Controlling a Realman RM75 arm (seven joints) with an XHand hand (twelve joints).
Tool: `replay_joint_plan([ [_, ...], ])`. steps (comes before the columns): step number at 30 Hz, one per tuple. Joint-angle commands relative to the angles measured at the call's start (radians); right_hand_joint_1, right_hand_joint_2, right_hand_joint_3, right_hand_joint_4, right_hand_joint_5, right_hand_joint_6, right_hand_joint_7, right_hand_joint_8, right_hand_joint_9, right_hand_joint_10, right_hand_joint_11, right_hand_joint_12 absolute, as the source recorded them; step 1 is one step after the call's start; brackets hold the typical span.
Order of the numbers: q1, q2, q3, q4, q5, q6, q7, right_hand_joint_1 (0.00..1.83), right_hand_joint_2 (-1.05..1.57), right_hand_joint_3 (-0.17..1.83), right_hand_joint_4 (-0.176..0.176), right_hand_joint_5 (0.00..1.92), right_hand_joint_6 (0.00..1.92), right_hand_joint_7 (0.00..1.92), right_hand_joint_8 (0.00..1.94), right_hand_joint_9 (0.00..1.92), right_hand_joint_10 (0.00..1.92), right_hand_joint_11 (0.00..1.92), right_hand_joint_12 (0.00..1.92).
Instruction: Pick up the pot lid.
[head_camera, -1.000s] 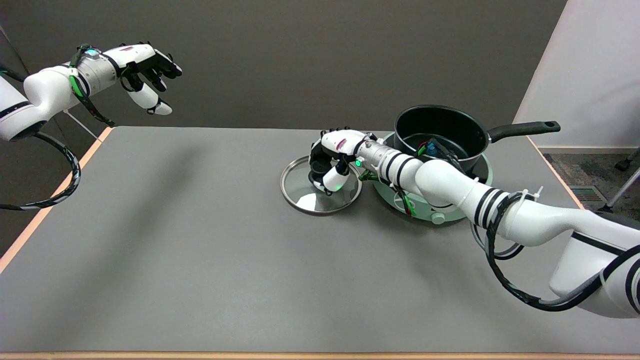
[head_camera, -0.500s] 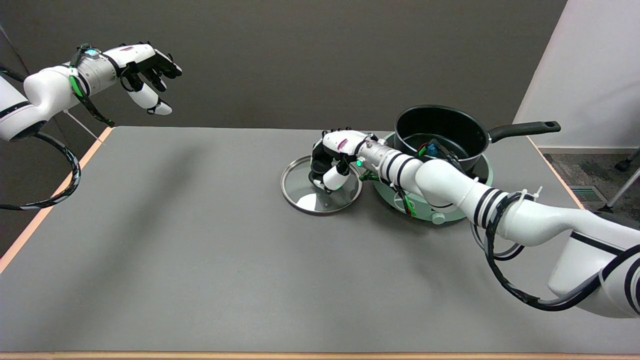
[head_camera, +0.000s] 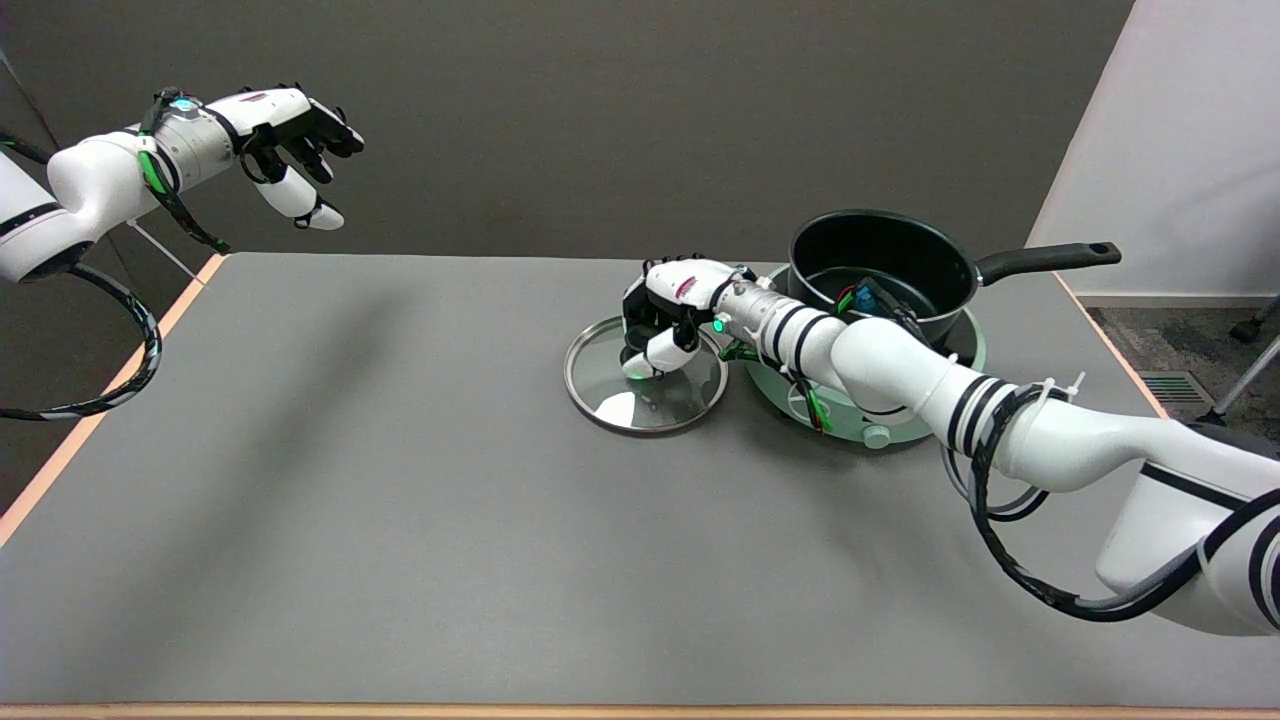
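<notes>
Head view, right hand (head_camera: 668, 318) gripping pot lid (head_camera: 645, 385), saucepan (head_camera: 880, 265) just beside

The hand (head_camera: 668, 320) covers the middle of the lid (head_camera: 645, 374), so the knob and the grip on it cannot be made out. The right arm (head_camera: 900, 375) hides part of the pot (head_camera: 880, 262) and of the stand (head_camera: 868, 425) beneath it. The surface (head_camera: 400, 500) is cut off at the bottom edge (both arms at the sides too).
</notes>
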Motion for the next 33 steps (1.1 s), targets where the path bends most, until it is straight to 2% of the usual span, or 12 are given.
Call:
replay_joint_plan([
  [1,0.0,-0.001,0.001,0.005,0.003,-0.003,0.0,1.22,1.07,0.19,-0.083,0.75,1.28,1.02,1.04,0.88,0.9,0.63,1.4],
  [2,0.0,-0.001,0.001,0.006,0.003,-0.003,0.0,1.22,1.07,0.2,-0.089,0.75,1.27,1.02,1.06,0.88,0.91,0.64,1.41],
  [5,0.0,-0.001,0.0,0.006,0.003,-0.003,0.0,1.24,1.07,0.2,-0.144,0.75,1.22,1.01,1.14,0.89,1.01,0.71,1.46],
  [7,0.0,-0.001,0.0,0.008,0.003,-0.003,0.0,1.25,1.04,0.25,-0.168,0.77,1.17,1.01,1.18,0.9,1.1,0.7,1.51],
  [13,-0.001,-0.001,0.004,0.009,0.003,-0.01,0.0,1.24,1.12,0.16,-0.176,0.72,1.19,0.94,1.33,0.85,1.3,0.61,1.67],
  [15,-0.002,-0.001,0.005,0.009,0.003,-0.011,0.0,1.23,1.1,0.24,-0.176,0.69,1.23,0.91,1.37,0.83,1.41,0.58,1.74],
  [21,0.0,-0.001,0.016,0.022,0.003,-0.015,0.0,1.21,1.15,0.21,-0.176,0.62,1.31,0.85,1.48,0.77,1.6,0.46,1.9],
  [22,0.0,-0.001,0.02,0.024,0.003,-0.019,0.0,1.3,1.0,0.47,-0.04,0.63,1.09,0.81,1.45,0.75,1.62,0.46,1.9],
  [23,0.0,-0.001,0.023,0.026,0.003,-0.021,0.0,1.33,0.94,0.56,0.008,0.62,1.03,0.79,1.45,0.74,1.65,0.45,1.9],
  [33,0.0,-0.001,0.03,0.034,0.003,-0.022,0.0,1.32,0.97,0.57,0.008,0.57,1.1,0.74,1.53,0.68,1.77,0.44,1.92],
])
